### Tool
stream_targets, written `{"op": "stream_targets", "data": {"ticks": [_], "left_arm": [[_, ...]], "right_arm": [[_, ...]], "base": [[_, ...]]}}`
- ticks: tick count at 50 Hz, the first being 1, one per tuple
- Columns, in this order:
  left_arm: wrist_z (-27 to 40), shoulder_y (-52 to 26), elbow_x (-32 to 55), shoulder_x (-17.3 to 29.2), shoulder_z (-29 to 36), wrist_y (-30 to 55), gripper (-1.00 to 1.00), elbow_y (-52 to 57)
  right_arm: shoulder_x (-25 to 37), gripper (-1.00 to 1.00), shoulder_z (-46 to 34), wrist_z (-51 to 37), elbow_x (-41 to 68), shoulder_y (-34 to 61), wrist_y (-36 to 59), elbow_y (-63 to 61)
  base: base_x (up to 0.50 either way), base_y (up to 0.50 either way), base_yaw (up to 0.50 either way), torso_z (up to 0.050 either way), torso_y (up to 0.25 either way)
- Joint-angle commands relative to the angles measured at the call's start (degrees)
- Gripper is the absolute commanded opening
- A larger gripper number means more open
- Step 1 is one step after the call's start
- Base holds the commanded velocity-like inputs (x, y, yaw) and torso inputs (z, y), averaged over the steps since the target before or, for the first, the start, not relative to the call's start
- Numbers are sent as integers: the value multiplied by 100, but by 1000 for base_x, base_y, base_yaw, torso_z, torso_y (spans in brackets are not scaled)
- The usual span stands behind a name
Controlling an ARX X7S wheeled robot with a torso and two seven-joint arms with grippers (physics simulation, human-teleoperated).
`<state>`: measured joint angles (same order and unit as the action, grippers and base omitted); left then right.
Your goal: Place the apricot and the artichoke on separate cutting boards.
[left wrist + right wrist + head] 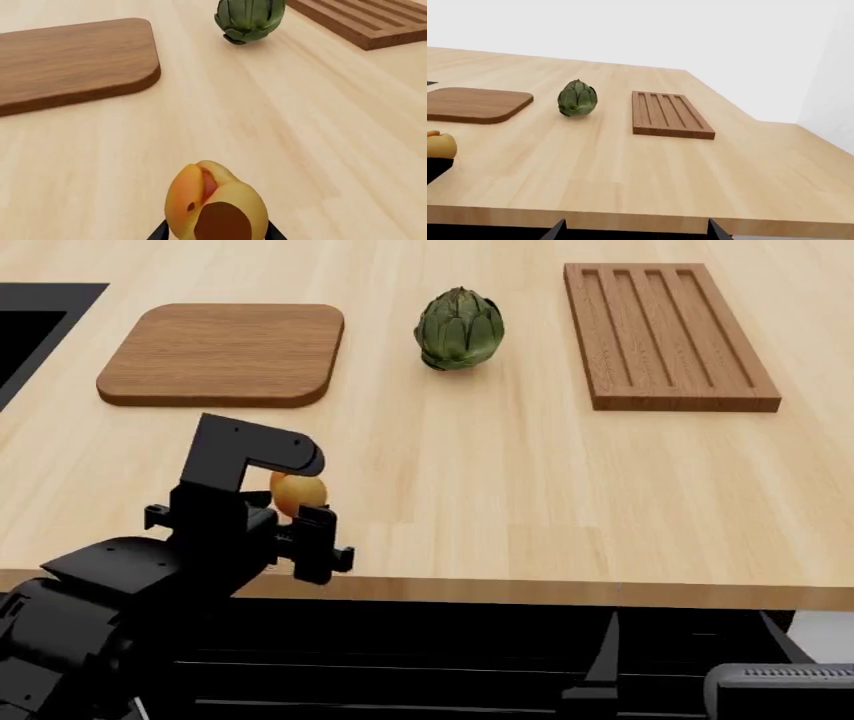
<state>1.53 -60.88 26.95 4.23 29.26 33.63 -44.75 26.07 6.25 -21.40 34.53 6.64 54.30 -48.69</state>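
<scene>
1. The small yellow-orange apricot (pixel 215 202) is pinched between the jaws of the black left gripper (pixel 296 515), near the front edge of the light wooden surface (pixel 507 500).
2. Only two dark tips of the right gripper (pixel 637 229) are seen, spread apart, nothing between them.
3. The smooth rounded brown board (pixel 220 353) and the lighter grooved rectangular board (pixel 663 335) carry nothing.
4. The dark green scaly artichoke (pixel 459 329) rests on the surface between them.

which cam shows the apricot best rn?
Left wrist view: the apricot fills the foreground, crease and blush clear, between the left gripper fingers. Head view shows it small, partly hidden. Right wrist view catches only an edge sliver.
</scene>
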Motion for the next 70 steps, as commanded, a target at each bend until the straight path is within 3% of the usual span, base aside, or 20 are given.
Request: {"op": "stream_targets", "data": {"ticks": [1, 10, 18, 29, 46, 70], "left_arm": [[518, 300, 422, 407, -203, 557, -100, 1508], [1228, 994, 1361, 1426, -957, 1779, -100, 4268], [1698, 1289, 2137, 2120, -1685, 2600, -100, 5635], [1954, 999, 2729, 2561, -2329, 3229, -100, 5930], [2258, 1060, 3151, 2780, -2741, 3581, -100, 6191], [2413, 1924, 3437, 3145, -3209, 3556, -100, 6665]], "right_arm": [[21, 100, 78, -34, 137, 130, 84, -45], [206, 100, 644, -247, 869, 1106, 903, -217], [326, 100, 769, -337, 1357, 2047, 1459, 63], [421, 100, 905, -209, 1684, 2690, 1694, 621], [368, 100, 731, -20, 1283, 2345, 1075, 874], [316, 100, 667, 131, 1308, 2244, 858, 1096]], "base": [[0, 0, 0, 0, 0], [0, 0, 0, 0, 0], [0, 0, 0, 0, 0], [90, 0, 0, 0, 0], [483, 0, 0, 0, 0], [500, -96, 0, 0, 1]]}}
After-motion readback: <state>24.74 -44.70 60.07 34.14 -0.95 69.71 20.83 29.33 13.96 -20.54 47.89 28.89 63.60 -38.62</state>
